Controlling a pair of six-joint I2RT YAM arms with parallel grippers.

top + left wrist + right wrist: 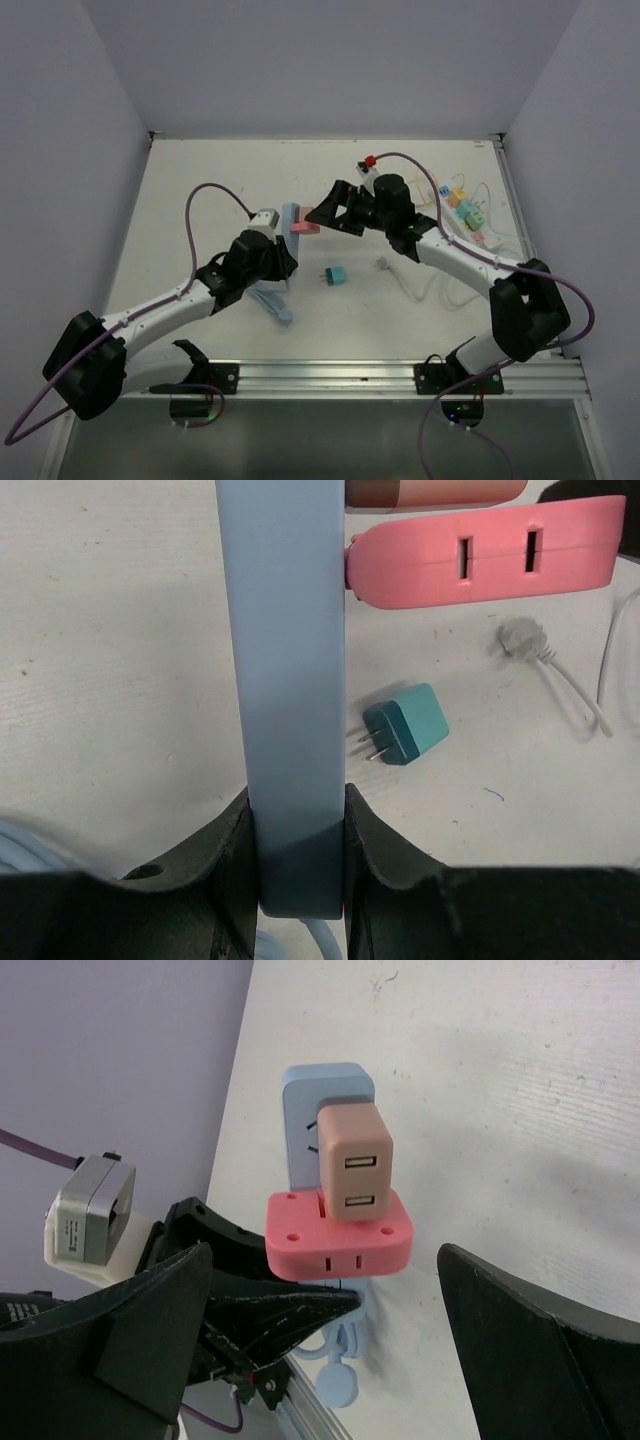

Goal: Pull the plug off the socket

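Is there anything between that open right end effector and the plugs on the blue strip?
Nothing visible does. The open right end effector faces the pink plug and the tan charger across bare air; both stick out of the blue power strip toward it.

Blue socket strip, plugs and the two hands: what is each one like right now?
Blue socket strip, stood upright.
Pink plug, plugged into the strip.
Tan USB charger, plugged into the strip.
Teal plug, unplugged, lying on the table.
Left hand, shut on the strip.
Right hand, open, fingers either side of the pink plug, not touching.
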